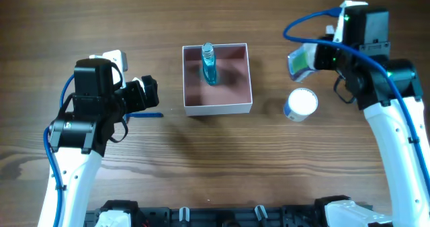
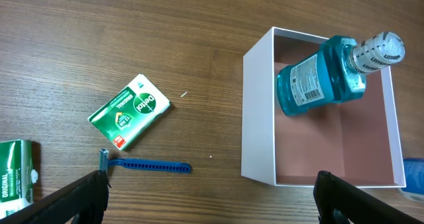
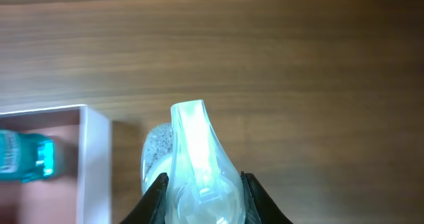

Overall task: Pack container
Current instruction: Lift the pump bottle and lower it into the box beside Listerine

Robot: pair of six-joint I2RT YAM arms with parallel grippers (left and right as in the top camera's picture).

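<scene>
The container, a square white box with a dusty-pink inside, sits at the table's middle. A blue mouthwash bottle lies in its far part. The container and the bottle also show in the left wrist view. My left gripper is open and empty above bare wood, left of the container. My right gripper is shut on a translucent pale-green tube, held in the air right of the container. In the overhead view the tube hangs above the table.
A white round jar stands right of the container, below the held tube. A green soap box, a blue razor and a second green box lie left of the container. Black fixtures line the table's front edge.
</scene>
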